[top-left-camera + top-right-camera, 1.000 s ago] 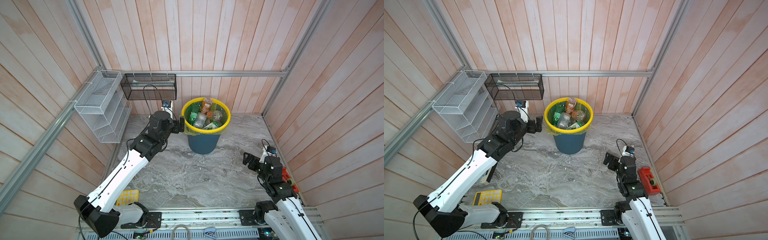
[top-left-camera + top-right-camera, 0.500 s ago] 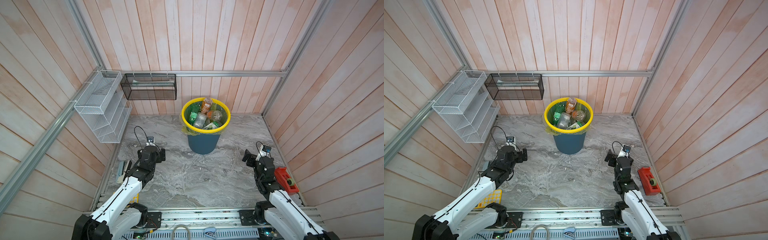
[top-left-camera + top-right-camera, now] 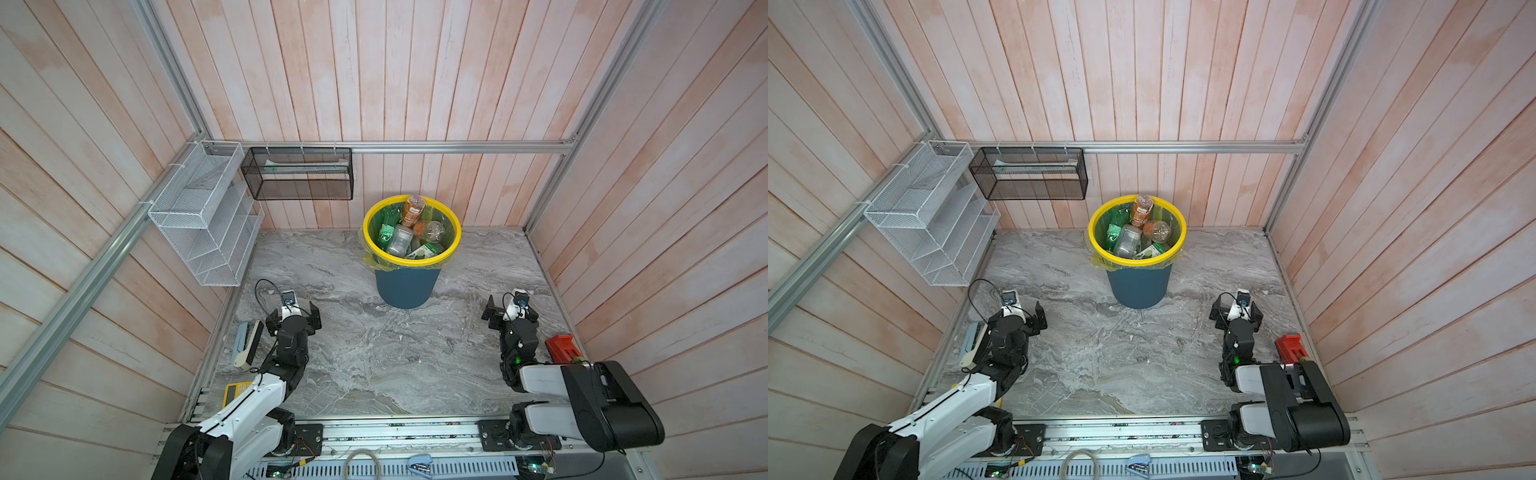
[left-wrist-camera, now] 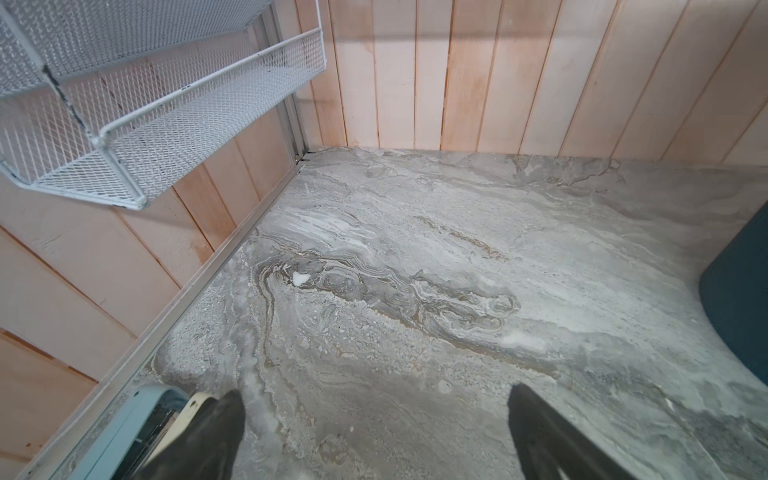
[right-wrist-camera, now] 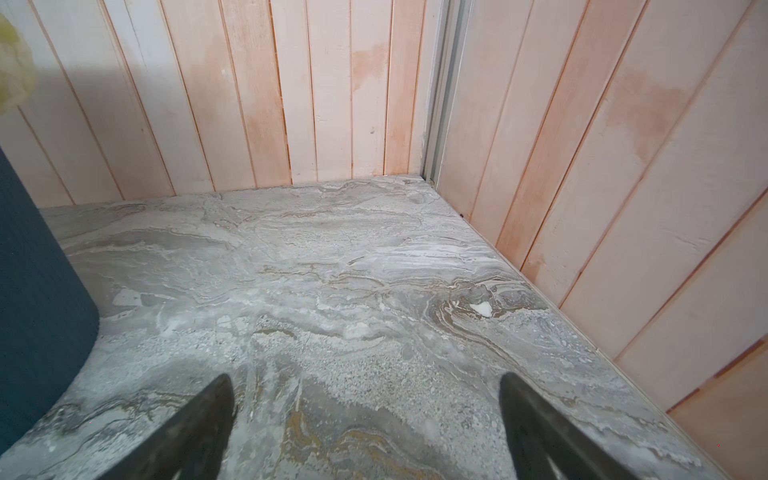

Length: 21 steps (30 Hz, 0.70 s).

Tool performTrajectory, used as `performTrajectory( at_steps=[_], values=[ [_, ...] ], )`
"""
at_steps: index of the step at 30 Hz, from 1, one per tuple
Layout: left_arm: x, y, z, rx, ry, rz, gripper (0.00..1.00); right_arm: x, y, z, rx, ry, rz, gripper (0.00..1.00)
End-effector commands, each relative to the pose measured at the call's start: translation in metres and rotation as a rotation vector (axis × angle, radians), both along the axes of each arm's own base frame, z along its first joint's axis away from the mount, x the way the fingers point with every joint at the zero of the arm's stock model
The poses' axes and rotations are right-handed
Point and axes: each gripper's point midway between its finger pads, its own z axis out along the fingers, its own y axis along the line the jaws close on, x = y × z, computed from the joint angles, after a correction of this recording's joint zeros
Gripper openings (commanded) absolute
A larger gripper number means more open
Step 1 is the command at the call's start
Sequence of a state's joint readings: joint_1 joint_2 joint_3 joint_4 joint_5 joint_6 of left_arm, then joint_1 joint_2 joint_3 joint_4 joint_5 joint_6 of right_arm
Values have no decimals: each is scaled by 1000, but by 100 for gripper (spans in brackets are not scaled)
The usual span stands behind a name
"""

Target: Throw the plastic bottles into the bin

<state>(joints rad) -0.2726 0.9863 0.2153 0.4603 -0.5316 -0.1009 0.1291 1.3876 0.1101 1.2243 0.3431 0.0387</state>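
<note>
The left hand (image 3: 293,319) is spread wide and empty, low over the desk (image 3: 374,357), to the near left of the bin (image 3: 407,286) and well apart from it. The right hand (image 3: 510,311) is also spread and empty, to the near right of the bin. Each wrist view shows bare marbled desk ahead and a slice of the bin's blue wall. The plastic bottles (image 3: 411,232) are piled inside the bin, and a brownish one pokes above its yellow rim. Neither top view shows a bottle lying outside the bin, so the job looks finished.
</note>
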Motion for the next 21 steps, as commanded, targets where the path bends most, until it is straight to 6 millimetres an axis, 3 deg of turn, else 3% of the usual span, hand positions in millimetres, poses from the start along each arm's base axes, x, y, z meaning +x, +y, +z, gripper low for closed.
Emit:
performTrajectory(
  at_steps=[1, 5, 9, 14, 21],
  values=[
    [0, 11, 17, -22, -133, 49, 100, 9, 6, 22, -19, -112, 36, 99],
    [-2, 15, 15, -24, -162, 52, 100, 21, 12, 10, -27, -64, 72, 99],
    [3, 14, 18, 15, -178, 24, 100, 33, 6, 5, 10, -30, 86, 99],
    [10, 19, 25, 1, -242, -2, 100, 34, 5, 5, 23, -26, 103, 99],
    [30, 9, 27, 0, -261, -114, 100, 35, 5, 5, 23, -26, 102, 99]
  ],
)
